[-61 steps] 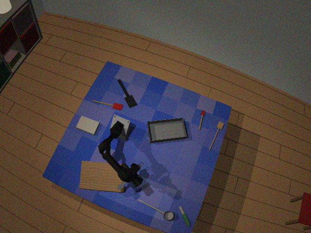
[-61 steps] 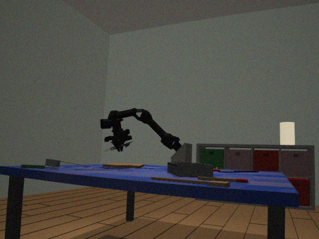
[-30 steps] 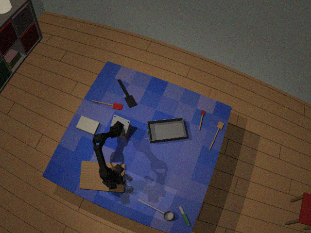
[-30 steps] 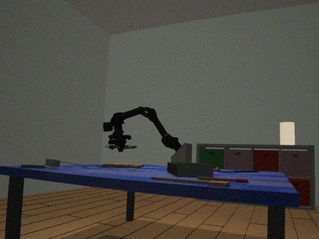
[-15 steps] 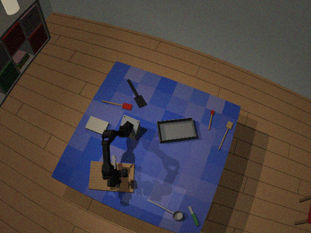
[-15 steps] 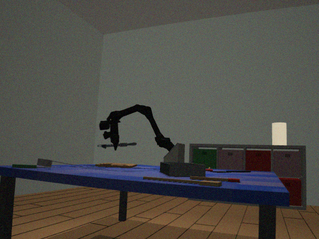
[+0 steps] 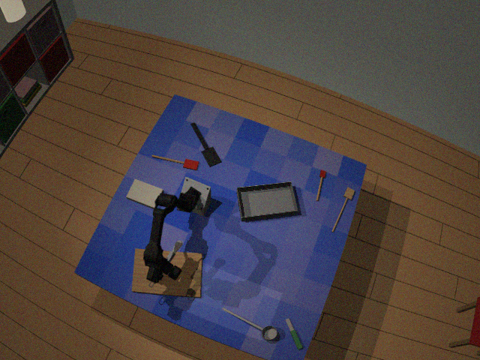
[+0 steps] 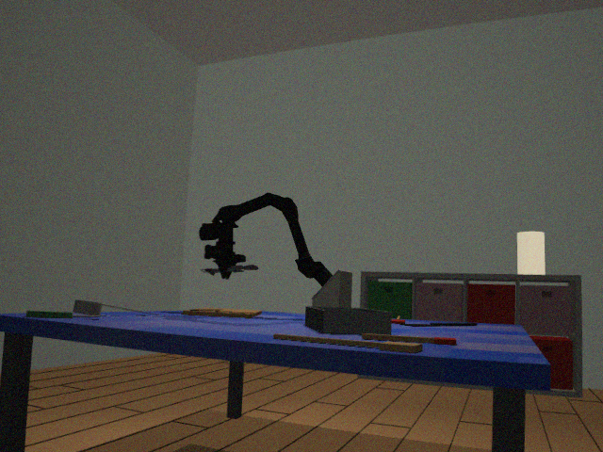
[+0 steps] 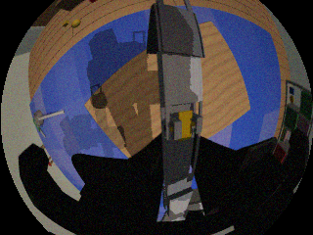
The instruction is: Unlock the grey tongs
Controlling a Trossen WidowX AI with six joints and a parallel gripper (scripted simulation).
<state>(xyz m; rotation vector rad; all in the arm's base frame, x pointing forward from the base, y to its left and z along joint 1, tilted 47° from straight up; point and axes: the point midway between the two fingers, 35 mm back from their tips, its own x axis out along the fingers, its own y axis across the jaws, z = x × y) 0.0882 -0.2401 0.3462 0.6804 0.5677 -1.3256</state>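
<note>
Aloft over the wooden board (image 7: 141, 277), the grey tongs (image 9: 175, 101) lie level in my gripper (image 8: 226, 268), its jaws clamped on their shaft, long axis across the board. From the board, the roasting tin (image 7: 268, 201) sits well apart; I judge a straight descent has room.

Matt grey, seemingly metal tongs (image 9: 175, 85) hang over a grained wooden board (image 7: 141, 280) on the matt blue worktop (image 7: 271, 247).
</note>
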